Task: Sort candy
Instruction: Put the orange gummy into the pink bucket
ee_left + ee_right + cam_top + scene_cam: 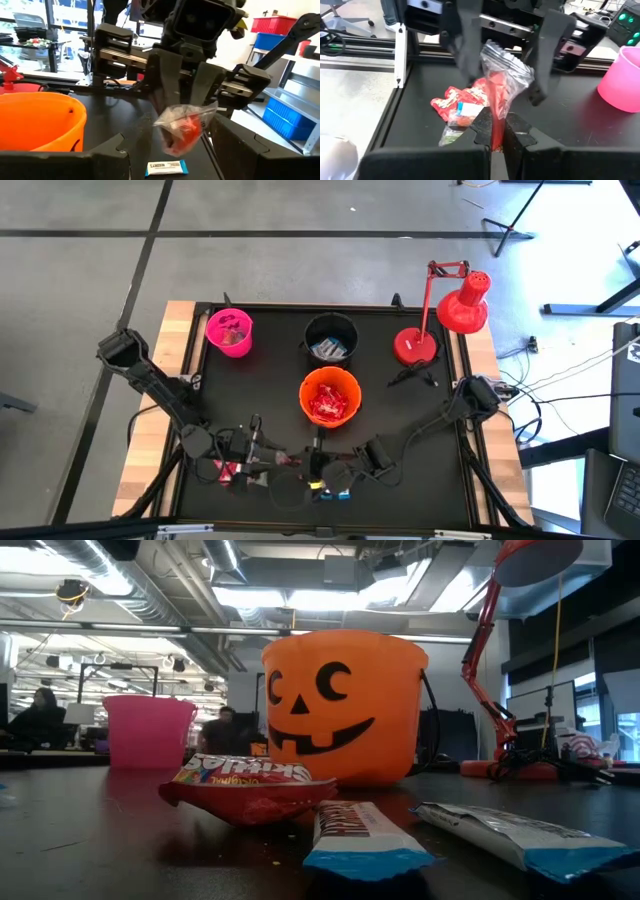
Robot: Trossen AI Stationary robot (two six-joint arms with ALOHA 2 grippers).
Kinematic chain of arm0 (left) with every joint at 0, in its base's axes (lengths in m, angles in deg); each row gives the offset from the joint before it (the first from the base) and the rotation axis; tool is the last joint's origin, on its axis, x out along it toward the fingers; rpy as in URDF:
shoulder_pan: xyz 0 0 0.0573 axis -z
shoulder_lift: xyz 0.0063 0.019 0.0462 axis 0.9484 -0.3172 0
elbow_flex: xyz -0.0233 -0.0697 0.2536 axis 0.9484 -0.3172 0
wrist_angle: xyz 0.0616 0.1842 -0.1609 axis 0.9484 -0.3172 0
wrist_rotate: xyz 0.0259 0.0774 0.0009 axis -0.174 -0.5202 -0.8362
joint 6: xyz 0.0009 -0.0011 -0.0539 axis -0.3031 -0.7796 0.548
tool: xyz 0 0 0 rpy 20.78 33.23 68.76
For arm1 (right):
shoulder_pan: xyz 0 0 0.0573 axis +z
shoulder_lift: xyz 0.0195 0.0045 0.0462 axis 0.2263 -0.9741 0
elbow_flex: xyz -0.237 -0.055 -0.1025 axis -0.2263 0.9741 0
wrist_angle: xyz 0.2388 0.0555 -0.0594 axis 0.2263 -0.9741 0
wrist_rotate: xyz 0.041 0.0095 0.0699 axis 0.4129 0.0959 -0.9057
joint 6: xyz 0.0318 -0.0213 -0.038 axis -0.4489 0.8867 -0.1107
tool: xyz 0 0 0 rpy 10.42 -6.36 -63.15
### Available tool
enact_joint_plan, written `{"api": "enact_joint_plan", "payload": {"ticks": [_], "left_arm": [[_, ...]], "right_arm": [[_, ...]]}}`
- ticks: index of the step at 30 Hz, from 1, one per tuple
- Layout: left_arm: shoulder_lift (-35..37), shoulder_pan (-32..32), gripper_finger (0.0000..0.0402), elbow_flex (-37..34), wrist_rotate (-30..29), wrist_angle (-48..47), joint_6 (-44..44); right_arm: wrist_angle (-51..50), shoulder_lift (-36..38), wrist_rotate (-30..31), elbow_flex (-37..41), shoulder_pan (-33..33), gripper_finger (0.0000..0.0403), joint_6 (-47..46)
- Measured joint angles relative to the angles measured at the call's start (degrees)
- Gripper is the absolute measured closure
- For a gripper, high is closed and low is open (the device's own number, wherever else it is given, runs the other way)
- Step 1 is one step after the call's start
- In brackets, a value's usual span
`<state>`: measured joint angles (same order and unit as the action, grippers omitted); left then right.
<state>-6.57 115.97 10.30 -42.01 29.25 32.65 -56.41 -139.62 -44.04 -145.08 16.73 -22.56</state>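
From overhead I see both grippers crowded together near the table's six o'clock edge: the right gripper [300, 461] pinches a clear packet of red candy [496, 95], and the left gripper [268, 458] stands spread around it, ready to take it. Loose candy [228, 471] litters the mat around seven o'clock. The orange bucket [330, 396] stands at twelve o'clock of the grippers, the black bucket [331, 337] beyond it. The pink bucket [230, 332] sits at eleven, the red desk lamp [440, 320] at one. Bare mat lies between the buckets.

place: open office/lab | evidence: ceiling ducts [150, 580], desks w/ seated person [40, 710], storage bins [290, 117]
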Motion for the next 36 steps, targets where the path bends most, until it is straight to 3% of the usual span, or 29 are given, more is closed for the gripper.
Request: {"api": "enact_joint_plan", "payload": {"ticks": [7, 17, 21, 25, 31, 36], "left_arm": [[0.0, 0.0, 0.0238, 0.0, -1.72, -0.03, 0.01], [0.02, 0.0, 0.0356, 0.0, -1.95, -0.05, -0.42], [0.02, 0.0, 0.0394, 0.0, -1.93, -0.05, -0.47], [0.09, 0.14, 0.0393, 0.0, -4.16, -0.04, -1.59], [3.55, 1.48, 0.0399, -0.01, -11.15, -0.32, -7.12], [11.04, 2.03, 0.0396, 0.0, -18.55, -5.27, -13.84]], "right_arm": [[0.86, -0.04, -0.58, 0.0, -0.31, 0.0381, 0.0], [0.91, -0.04, 3.45, 0.0, -0.27, 0.0375, 0.0], [0.9, -0.04, 2.59, -0.02, -0.21, 0.0334, 0.18], [0.22, -0.04, 2.77, -0.02, 0.23, 0.0271, 0.2], [-5.56, 3.55, 8.35, -0.03, 2.3, 0.0195, 1.17], [-9.37, 7.61, 14.99, -0.07, 5.58, 0.0177, 1.29]]}}
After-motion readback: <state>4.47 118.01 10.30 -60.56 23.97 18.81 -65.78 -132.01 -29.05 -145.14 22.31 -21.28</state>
